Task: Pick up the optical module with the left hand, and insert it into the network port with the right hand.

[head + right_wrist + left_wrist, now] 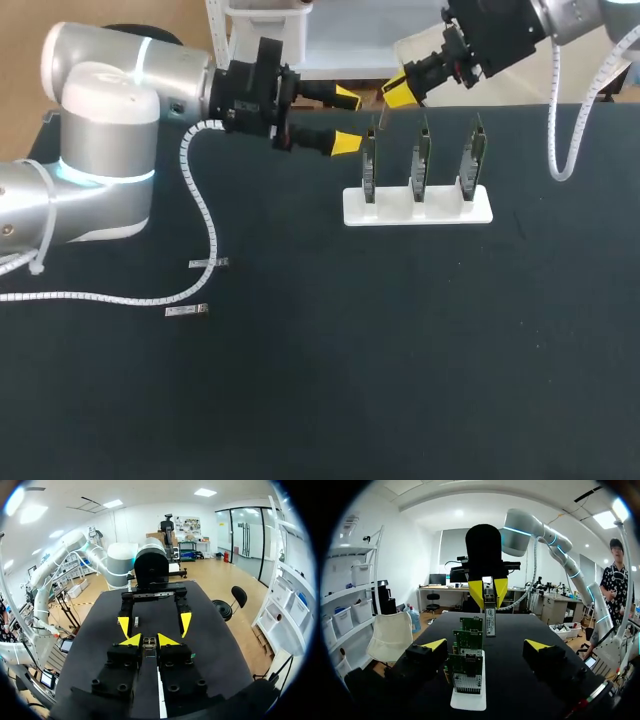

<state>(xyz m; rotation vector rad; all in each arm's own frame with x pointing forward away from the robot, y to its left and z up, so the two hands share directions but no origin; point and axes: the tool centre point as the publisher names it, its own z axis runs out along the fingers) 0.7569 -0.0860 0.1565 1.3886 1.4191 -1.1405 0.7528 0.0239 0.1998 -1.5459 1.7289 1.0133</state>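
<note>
The optical module [490, 615], a slim silver bar, hangs down from my right gripper [488, 587], which is shut on its upper end. In the head view this module [384, 117] hangs just above the leftmost of three green network cards [369, 165] that stand upright in a white holder [418, 207]. My right gripper [395, 93] comes in from the back right. Facing it from the left is my left gripper [346, 120], open and holding nothing. In the right wrist view the module [149, 642] sits between my right gripper's [149, 640] yellow tips, and my left gripper [154, 622] stands open ahead.
Two small silver pieces [208, 263] [187, 311] lie on the black table at the left. The left arm's white coiled cable [205, 215] trails across the table beside them. In the left wrist view the card holder [468, 700] stands between my left gripper's [486, 646] fingers.
</note>
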